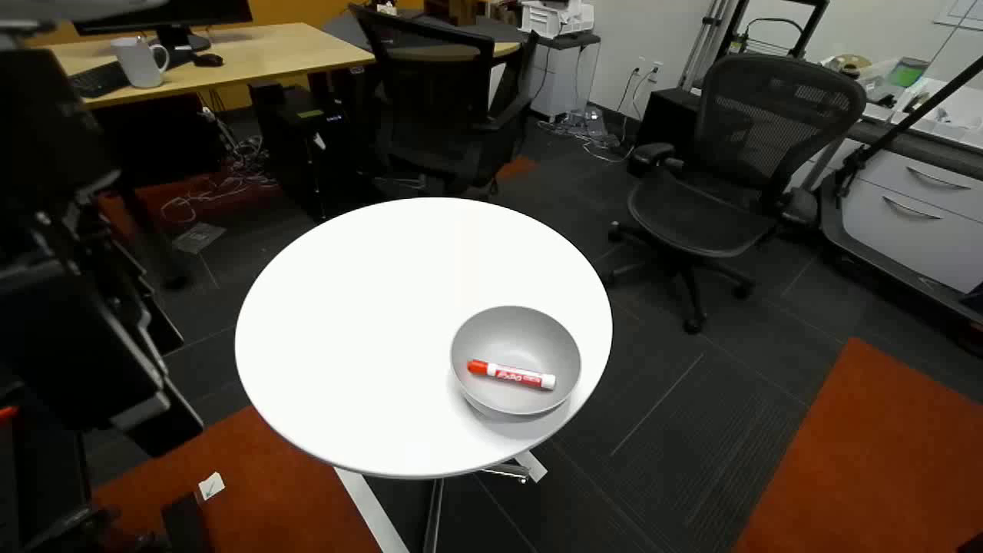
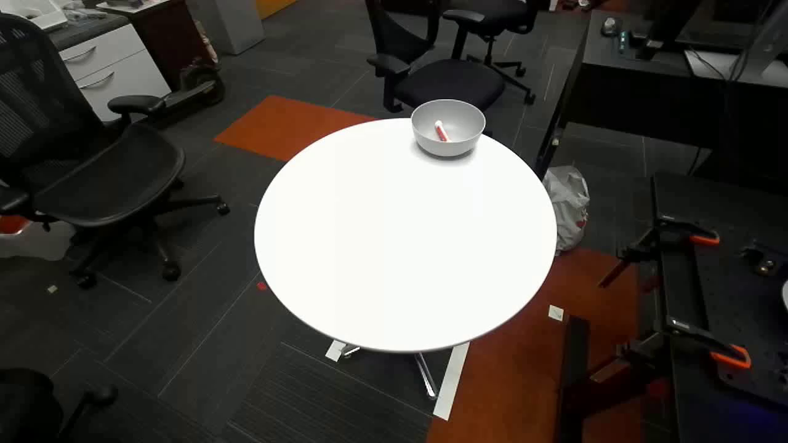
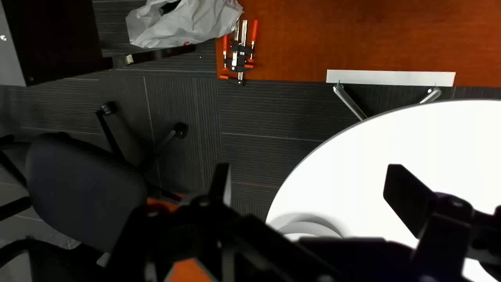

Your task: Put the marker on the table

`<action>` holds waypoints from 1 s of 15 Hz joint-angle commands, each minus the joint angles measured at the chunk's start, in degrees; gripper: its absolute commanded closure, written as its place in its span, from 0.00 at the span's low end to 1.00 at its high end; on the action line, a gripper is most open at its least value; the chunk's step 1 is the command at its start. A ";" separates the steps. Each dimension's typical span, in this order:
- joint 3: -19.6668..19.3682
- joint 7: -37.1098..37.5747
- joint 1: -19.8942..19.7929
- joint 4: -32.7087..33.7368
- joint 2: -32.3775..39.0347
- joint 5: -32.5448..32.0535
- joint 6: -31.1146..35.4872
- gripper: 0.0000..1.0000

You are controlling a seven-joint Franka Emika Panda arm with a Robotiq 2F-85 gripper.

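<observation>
The red and white marker [image 1: 511, 375] lies inside a grey bowl [image 1: 516, 334], its red cap end to the left in an exterior view. The marker [image 2: 441, 131] and bowl [image 2: 448, 149] also show in an exterior view here. The bowl stands near the edge of the round white table [image 1: 369, 322], also in an exterior view [image 2: 400, 246]. In the wrist view my gripper [image 3: 307, 170] is wide open with nothing between its fingers. The bowl [image 3: 309, 227] is partly hidden behind the gripper body there, and the marker is hidden. I can make out the gripper at the left in an exterior view.
Black office chairs [image 1: 760, 138] [image 2: 452, 83] stand near the table. A wooden desk [image 1: 284, 50] with a monitor and mug is at the back. A dark bench with orange-tipped clamps [image 2: 708, 237] and a plastic bag [image 2: 566, 203] are beside the table.
</observation>
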 commanded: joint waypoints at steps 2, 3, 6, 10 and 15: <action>0.21 -0.12 -0.16 0.06 -0.03 0.18 -0.13 0.00; 0.21 -0.12 -0.16 0.06 -0.02 0.18 -0.13 0.00; 0.21 -0.12 -0.16 0.06 -0.02 0.18 -0.13 0.00; 0.54 2.02 0.73 4.16 4.13 1.73 2.31 0.00; 0.37 4.72 2.88 10.84 11.56 8.93 7.06 0.00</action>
